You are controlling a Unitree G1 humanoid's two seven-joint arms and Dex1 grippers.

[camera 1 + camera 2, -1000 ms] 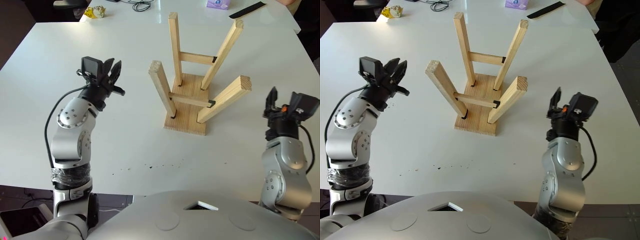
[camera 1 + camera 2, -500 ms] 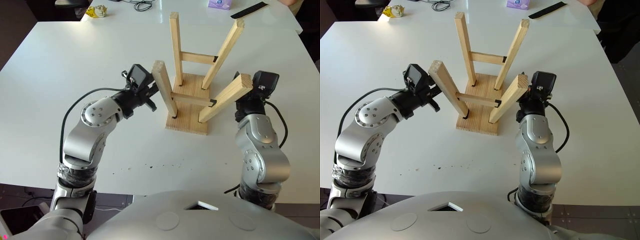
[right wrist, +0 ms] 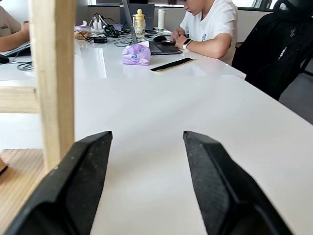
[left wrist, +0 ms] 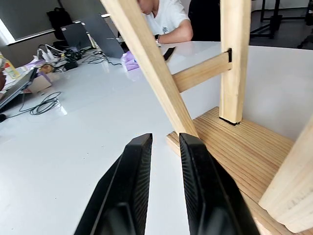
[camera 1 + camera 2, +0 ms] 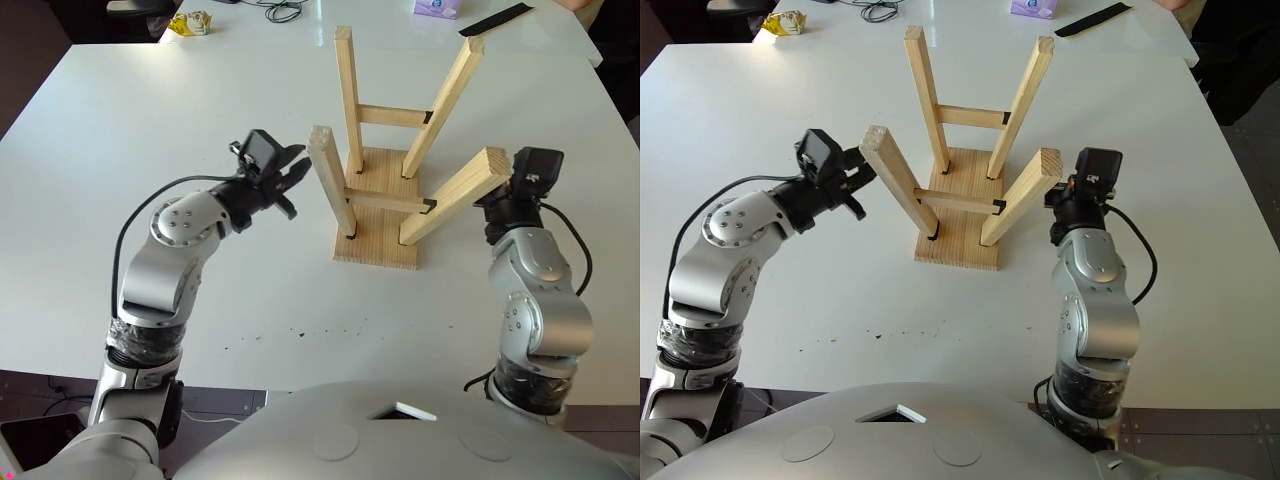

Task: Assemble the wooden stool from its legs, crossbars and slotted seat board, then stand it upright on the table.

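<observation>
A: Now, largest first. The table (image 5: 120,90) carries the stool (image 5: 390,170), which is upside down. Its seat board (image 5: 385,250) lies flat on the table and all four legs point up.

B: Joints?

A: They look seated. The near left leg (image 5: 330,180) and near right leg (image 5: 455,195) splay outward, tied by the near crossbar (image 5: 385,200). The far pair has its own crossbar (image 5: 395,115). No loose parts lie near it.

B: Tools?

A: The left tool (image 5: 290,182) is just beside the near left leg, not touching. Its fingers (image 4: 137,186) sit close together with a narrow slot between them and grip nothing. The right tool (image 3: 146,136) is just outside the near right leg, fingers half open, also holding nothing.

B: What has changed over the last second?

A: A second ago both arms were well apart from the stool, out toward the table edges. Half a second ago both were in against the near legs, the left one touching. Now the left has backed off slightly and the right has eased a little outward. The stool itself sits about where it was.

B: Meaning?

A: My judgement is that assembly is done and only the flip remains. Both tools are beside the near legs but neither has a hold yet. The splayed legs may slip when squeezed, so the stool could tip sideways during the turn.
</observation>
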